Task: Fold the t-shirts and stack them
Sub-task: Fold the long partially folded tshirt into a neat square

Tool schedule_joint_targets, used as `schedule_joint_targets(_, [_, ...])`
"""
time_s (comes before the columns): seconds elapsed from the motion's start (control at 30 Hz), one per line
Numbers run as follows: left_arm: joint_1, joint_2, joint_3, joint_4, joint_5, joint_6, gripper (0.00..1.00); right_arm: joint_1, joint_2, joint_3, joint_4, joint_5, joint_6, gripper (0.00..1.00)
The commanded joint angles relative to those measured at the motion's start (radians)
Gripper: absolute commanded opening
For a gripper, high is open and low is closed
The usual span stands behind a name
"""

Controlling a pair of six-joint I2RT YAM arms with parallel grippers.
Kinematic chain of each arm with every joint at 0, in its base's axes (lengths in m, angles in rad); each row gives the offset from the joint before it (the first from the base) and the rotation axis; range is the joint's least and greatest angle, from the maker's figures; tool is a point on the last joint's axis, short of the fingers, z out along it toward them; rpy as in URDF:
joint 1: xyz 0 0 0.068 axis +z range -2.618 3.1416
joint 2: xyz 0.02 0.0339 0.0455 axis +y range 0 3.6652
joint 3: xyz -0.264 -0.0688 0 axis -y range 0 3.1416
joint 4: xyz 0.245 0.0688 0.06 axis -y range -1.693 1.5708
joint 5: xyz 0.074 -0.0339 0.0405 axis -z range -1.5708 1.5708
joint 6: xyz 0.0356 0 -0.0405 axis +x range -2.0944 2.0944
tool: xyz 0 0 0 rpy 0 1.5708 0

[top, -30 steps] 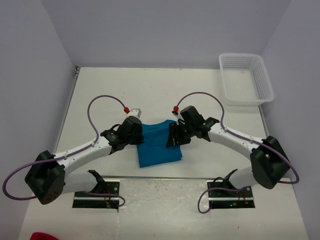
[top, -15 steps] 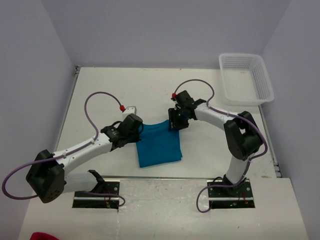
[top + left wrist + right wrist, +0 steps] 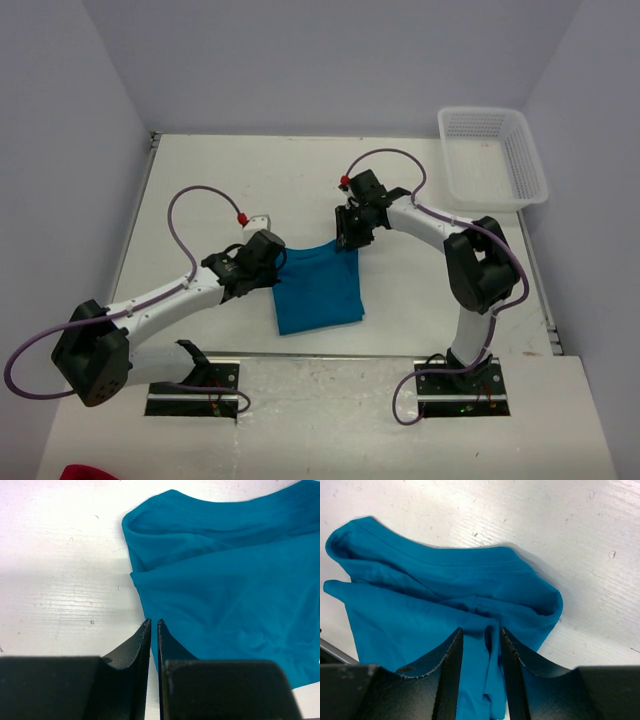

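Note:
One teal-blue t-shirt [image 3: 318, 290] lies folded into a small, roughly square packet on the white table between the arms. My left gripper [image 3: 277, 263] is at its left edge; in the left wrist view the gripper [image 3: 152, 624] is shut, with the tips right beside the cloth's edge [image 3: 225, 580] and nothing between them. My right gripper [image 3: 348, 236] is over the shirt's far right corner. In the right wrist view it [image 3: 481, 630] is open, with the jaws on either side of a raised crease in the cloth [image 3: 420, 610].
A white mesh basket [image 3: 492, 155] stands at the far right corner of the table. A red object [image 3: 85, 472] shows at the bottom left edge. Grey walls close in the left, far and right sides.
My right gripper has moved from the shirt's right edge up to its far right corner, its arm folding back. My left gripper has stayed at the shirt's left edge.

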State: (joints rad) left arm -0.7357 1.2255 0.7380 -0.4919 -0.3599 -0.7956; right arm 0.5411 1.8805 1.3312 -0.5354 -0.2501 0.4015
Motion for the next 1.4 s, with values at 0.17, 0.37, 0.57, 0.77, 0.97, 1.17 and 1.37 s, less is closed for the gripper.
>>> schedule_joint_targets(0.17, [-0.004, -0.027, -0.005, -0.054, -0.059, -0.074, 0.1, 0.005, -0.004, -0.017, 0.035, -0.075, -0.001, 0.34])
schedule_joint_targets(0.37, [-0.004, -0.027, 0.003, -0.071, -0.085, -0.09, 0.15, 0.005, 0.006, -0.03, 0.051, -0.107, 0.0, 0.32])
schedule_joint_targets(0.57, [0.002, -0.017, 0.017, -0.076, -0.1, -0.094, 0.19, 0.003, 0.023, -0.024, 0.058, -0.133, -0.001, 0.28])
schedule_joint_targets(0.77, [0.05, 0.014, 0.003, -0.04, -0.077, -0.083, 0.26, 0.005, 0.029, -0.017, 0.058, -0.133, 0.0, 0.09])
schedule_joint_targets(0.97, [0.119, 0.035, -0.025, 0.062, -0.011, -0.019, 0.34, 0.005, 0.019, -0.03, 0.055, -0.109, 0.0, 0.0])
schedule_joint_targets(1.17, [0.14, 0.066, -0.015, 0.153, 0.064, 0.035, 0.39, 0.005, 0.003, -0.033, 0.051, -0.092, -0.001, 0.0])
schedule_joint_targets(1.37, [0.157, 0.144, 0.001, 0.197, 0.098, 0.062, 0.39, 0.005, -0.003, -0.035, 0.054, -0.104, 0.0, 0.0])
